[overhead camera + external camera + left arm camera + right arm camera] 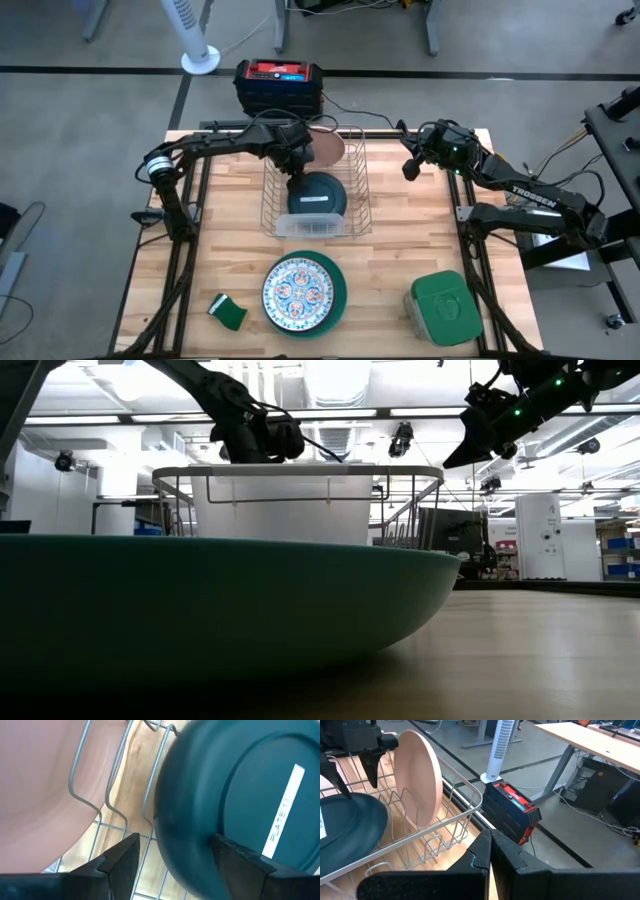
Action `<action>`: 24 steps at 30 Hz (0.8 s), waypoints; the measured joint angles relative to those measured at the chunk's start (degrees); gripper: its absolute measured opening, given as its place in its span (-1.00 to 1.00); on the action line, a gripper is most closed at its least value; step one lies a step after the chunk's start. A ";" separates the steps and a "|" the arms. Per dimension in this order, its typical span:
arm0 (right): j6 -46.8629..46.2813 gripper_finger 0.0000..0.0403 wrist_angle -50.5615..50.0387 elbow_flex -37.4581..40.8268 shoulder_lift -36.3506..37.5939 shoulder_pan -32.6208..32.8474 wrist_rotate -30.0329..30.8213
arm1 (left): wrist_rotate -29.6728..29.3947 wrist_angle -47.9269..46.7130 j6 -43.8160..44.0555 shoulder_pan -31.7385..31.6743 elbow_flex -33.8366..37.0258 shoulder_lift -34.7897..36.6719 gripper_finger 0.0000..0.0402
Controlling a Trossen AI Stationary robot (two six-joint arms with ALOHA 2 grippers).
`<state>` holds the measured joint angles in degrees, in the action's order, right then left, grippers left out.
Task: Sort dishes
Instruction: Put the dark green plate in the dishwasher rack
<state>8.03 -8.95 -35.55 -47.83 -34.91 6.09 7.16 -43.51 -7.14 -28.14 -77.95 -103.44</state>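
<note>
1. Two of the four dishes were in the wire rack (352, 190): the salmon-pink plate (418, 779) stood on edge in the slots at the rack's far end, and the dark teal plate (316, 193) lay tilted among the wires, underside up.
2. Two remained on the counter (400, 270): the white ornamented plate (298, 290) sat stacked on the bright teal-green plate (338, 296), near the front edge, well apart from the rack.
3. By that count, the sorting was about half done.
4. The left pincer (170, 851) hung over the dark teal plate, jaws wide; one finger looked to touch the rim, so grip or release could not be told.
5. The right pincer (489, 851) waited fully closed and empty, raised beside the rack's right far corner.
6. The dark teal plate was glossy, with a white label on its base.
</note>
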 joint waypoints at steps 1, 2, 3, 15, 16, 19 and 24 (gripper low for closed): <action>0.00 -1.00 -0.01 0.00 0.00 0.00 0.00 | 0.00 -0.06 0.04 0.00 0.00 0.04 0.16; 0.02 -1.00 -0.02 0.00 0.00 0.01 0.00 | 0.00 -0.16 0.10 0.02 0.00 0.08 0.16; 0.02 -1.00 -0.02 0.00 0.00 0.01 0.00 | 0.00 -0.36 0.18 0.02 0.00 0.09 0.16; 0.04 -1.00 -0.05 0.00 0.00 0.00 0.00 | 1.29 -6.58 2.34 -0.02 0.00 0.04 0.16; 0.03 -1.00 -0.07 0.00 0.01 0.00 0.00 | 1.27 -6.58 2.29 -0.02 0.00 -0.02 0.16; 0.00 -1.00 -0.07 0.00 0.00 0.00 0.00 | 1.14 -6.52 2.00 -0.02 0.00 -0.15 0.16; 0.00 -1.00 -0.07 0.00 0.00 0.00 -0.01 | 0.98 -7.30 1.89 -0.02 -0.02 0.12 0.16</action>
<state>8.03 -9.02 -35.55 -47.83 -34.91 6.08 8.14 -50.81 -5.25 -28.16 -77.97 -103.31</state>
